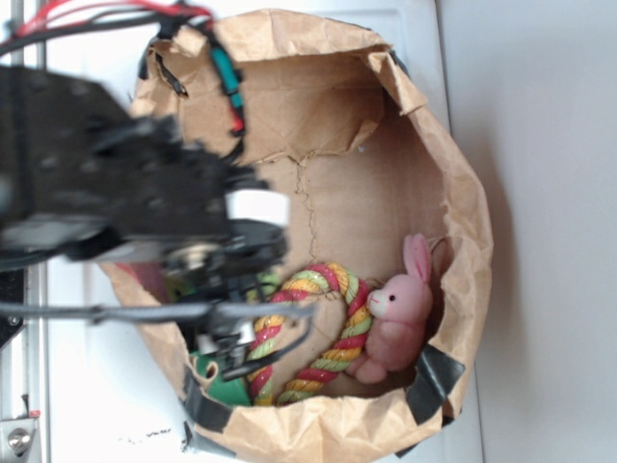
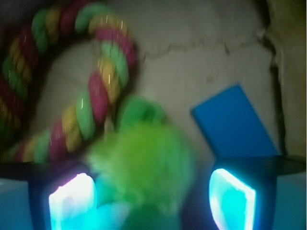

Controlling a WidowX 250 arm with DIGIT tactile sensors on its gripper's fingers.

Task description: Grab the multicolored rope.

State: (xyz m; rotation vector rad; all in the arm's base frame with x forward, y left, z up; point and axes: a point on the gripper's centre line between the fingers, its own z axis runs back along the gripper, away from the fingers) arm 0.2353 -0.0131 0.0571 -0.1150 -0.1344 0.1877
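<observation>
The multicolored rope (image 1: 333, 282), twisted red, yellow and light green, lies bent in an arch on the floor of the brown paper bag (image 1: 474, 227). In the wrist view the rope (image 2: 103, 81) curves across the upper left, ahead of the fingers. My gripper (image 1: 229, 349) hangs low inside the bag just left of the rope. It is open (image 2: 151, 196), and a blurred green plush toy (image 2: 144, 158) sits between its two fingertips, close to the left one and apart from the right one. The rope is not between the jaws.
A pink plush bunny (image 1: 395, 323) leans against the rope's right side by the bag wall. The green plush (image 1: 224, 388) lies under the gripper. A blue flat card (image 2: 235, 124) lies on the bag floor to the right in the wrist view. Bag walls rise all round.
</observation>
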